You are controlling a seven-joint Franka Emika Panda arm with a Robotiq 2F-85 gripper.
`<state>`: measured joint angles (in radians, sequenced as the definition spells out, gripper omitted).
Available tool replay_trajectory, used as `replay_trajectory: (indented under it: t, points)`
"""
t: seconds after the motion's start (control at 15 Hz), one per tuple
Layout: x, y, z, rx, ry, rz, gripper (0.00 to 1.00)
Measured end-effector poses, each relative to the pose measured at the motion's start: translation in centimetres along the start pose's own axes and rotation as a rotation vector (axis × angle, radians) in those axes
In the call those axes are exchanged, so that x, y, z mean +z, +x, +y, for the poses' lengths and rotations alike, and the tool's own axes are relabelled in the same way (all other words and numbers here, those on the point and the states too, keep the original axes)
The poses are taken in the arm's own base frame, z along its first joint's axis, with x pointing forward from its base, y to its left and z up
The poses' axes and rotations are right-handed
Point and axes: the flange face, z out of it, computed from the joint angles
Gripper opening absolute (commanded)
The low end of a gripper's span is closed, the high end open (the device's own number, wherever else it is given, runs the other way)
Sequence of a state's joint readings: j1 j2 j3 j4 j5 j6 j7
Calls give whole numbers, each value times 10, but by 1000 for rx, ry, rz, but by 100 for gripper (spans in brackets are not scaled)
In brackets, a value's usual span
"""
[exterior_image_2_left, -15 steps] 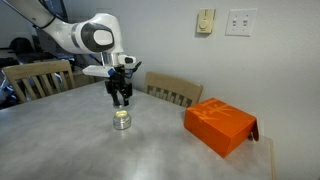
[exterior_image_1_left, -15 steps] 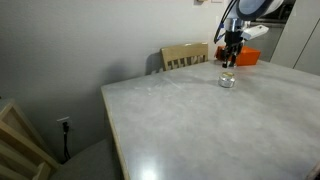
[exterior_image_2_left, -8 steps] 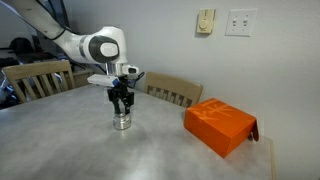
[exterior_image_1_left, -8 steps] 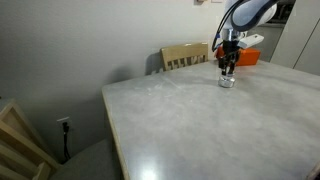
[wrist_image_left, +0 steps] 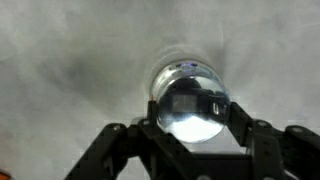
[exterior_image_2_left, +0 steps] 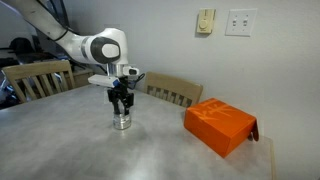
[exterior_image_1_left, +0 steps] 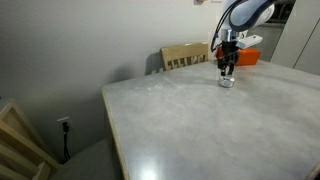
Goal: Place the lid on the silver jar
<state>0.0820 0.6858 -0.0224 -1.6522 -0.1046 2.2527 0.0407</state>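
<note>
The silver jar (exterior_image_1_left: 227, 83) (exterior_image_2_left: 122, 123) stands on the grey table in both exterior views. My gripper (exterior_image_1_left: 227, 72) (exterior_image_2_left: 122, 109) is straight above it, its fingertips right at the jar's top. In the wrist view the gripper (wrist_image_left: 195, 118) is shut on the lid (wrist_image_left: 192, 108), a shiny round disc held between the two fingers. The jar's rim (wrist_image_left: 180, 72) shows just beyond the lid. I cannot tell whether the lid touches the jar.
An orange box (exterior_image_2_left: 220, 125) (exterior_image_1_left: 247, 57) lies on the table beside the jar. Wooden chairs (exterior_image_2_left: 172, 90) (exterior_image_1_left: 185, 56) stand at the table's far edge, and another (exterior_image_2_left: 38, 78) stands behind the arm. The table edge (exterior_image_1_left: 108, 110) is nearby.
My gripper has come down with the lid from a little above the jar to the jar's top. It has moved only slightly over the last half second.
</note>
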Motion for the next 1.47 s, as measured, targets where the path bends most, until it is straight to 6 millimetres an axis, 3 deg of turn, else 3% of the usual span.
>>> replay_trajectory:
  t: [0.67,1.47]
  points:
    - [1,0,11,3,75,0,44]
    - [0,0,11,12,74,0,44]
